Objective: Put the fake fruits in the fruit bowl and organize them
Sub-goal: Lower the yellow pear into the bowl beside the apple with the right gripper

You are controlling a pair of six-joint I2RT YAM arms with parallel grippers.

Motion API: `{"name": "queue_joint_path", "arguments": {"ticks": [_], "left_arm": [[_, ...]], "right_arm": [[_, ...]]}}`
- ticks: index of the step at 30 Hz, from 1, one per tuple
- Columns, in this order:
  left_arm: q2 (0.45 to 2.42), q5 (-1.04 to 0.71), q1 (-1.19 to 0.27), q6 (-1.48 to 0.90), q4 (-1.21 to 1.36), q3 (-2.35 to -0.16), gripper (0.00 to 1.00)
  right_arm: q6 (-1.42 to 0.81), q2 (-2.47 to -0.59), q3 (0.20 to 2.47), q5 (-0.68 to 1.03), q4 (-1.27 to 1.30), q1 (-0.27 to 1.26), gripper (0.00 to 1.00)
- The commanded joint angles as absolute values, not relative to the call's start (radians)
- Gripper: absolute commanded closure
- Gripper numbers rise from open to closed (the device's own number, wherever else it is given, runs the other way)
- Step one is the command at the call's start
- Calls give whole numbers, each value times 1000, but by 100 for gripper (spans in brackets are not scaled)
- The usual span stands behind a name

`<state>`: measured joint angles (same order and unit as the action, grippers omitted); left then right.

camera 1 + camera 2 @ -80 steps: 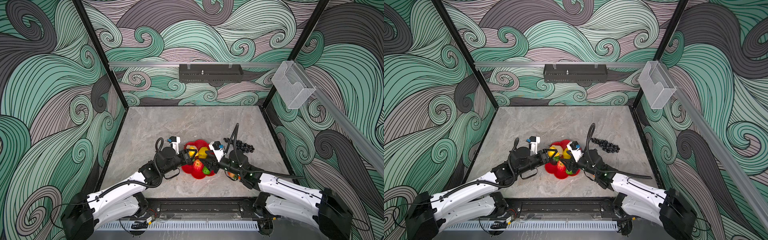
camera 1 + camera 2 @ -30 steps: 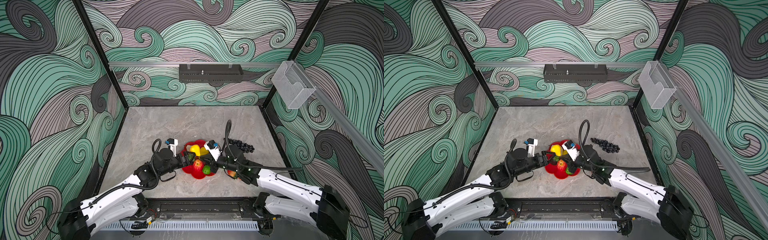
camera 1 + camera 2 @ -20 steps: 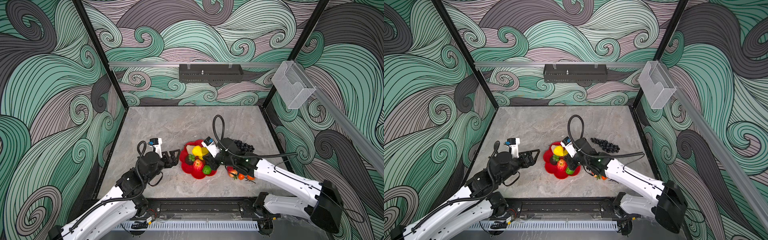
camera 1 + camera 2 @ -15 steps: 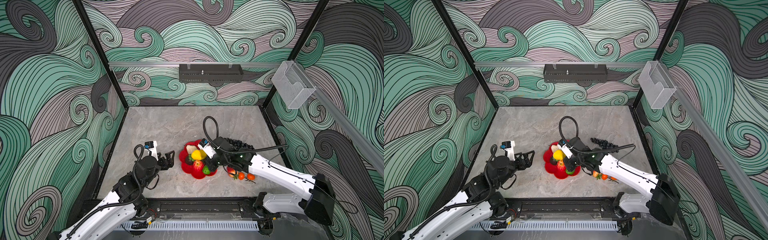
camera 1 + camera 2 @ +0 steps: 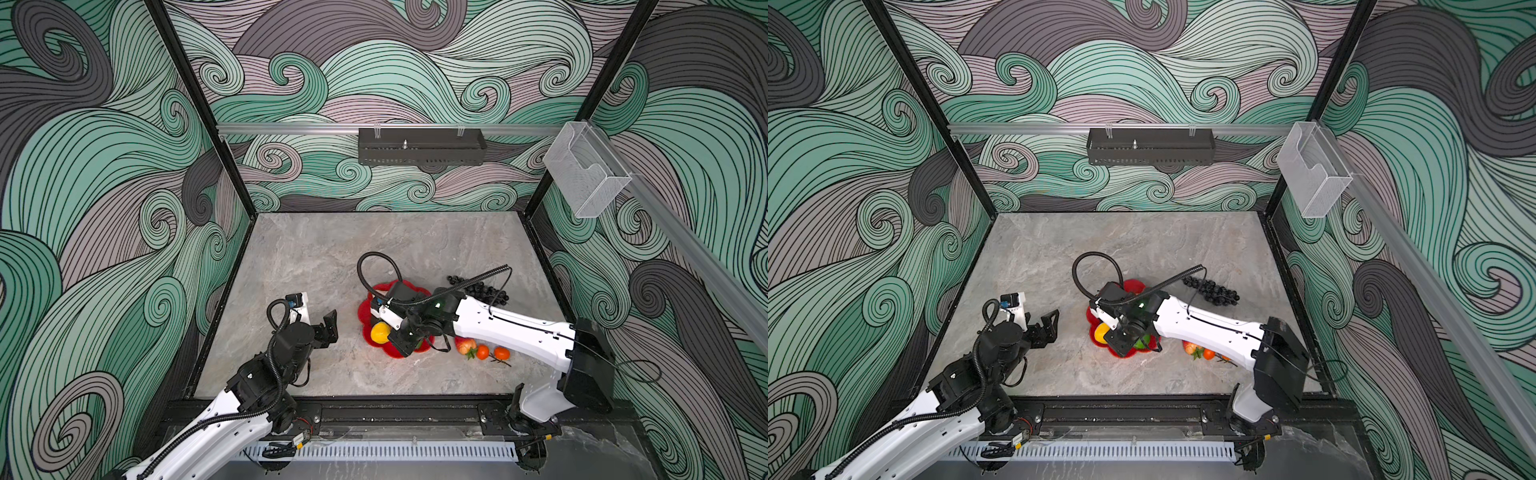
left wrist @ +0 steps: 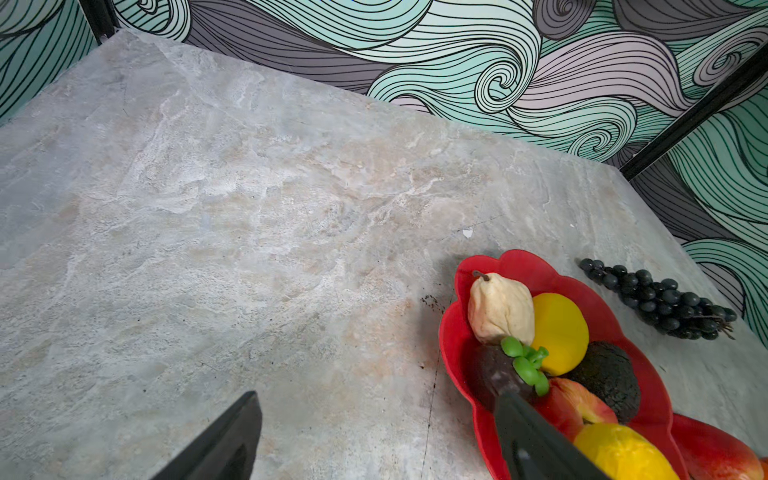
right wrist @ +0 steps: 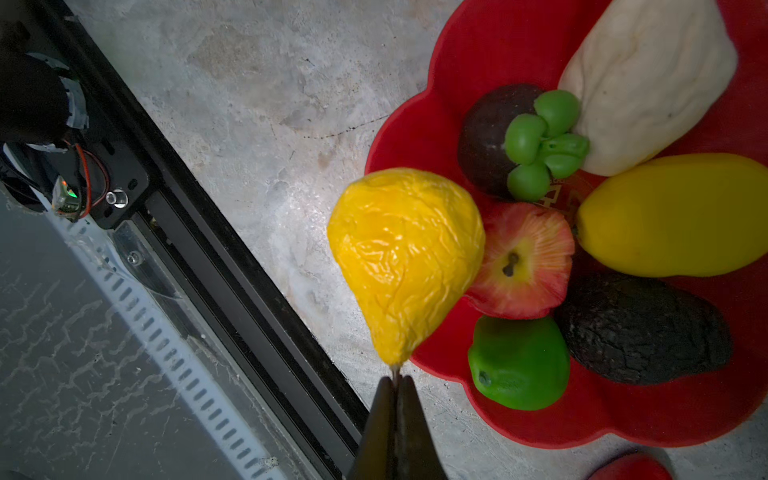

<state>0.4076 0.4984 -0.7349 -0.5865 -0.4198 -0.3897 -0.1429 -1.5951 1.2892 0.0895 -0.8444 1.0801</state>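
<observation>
Your right gripper is clamped tight on the stem of a wrinkled yellow pear-shaped plastic fruit. The fruit sits just ahead of its tips, over the rim of the shallow red scalloped plastic bowl. Beyond it, six fruits already lie inside (cream piece, mangosteen, apple, lemon, avocado, lime). Your left gripper stands wide and empty, well apart from the bowl. Left to do, I judge: this fruit, the dark grape bunch, the large red-and-yellow fruit and two orange tomatoes beside your right forearm.
</observation>
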Motion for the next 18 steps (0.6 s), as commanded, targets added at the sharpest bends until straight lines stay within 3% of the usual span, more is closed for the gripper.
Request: {"name": "queue_joint_path", "arguments": {"ticks": [1, 18], "left_arm": [[376, 526, -729, -557, -439, -380, 10], [278, 500, -729, -537, -435, -336, 10]], "right_arm": [[-154, -1639, 1351, 62, -924, 1089, 100], [-173, -1836, 1548, 9, -1075, 1094, 100]]}}
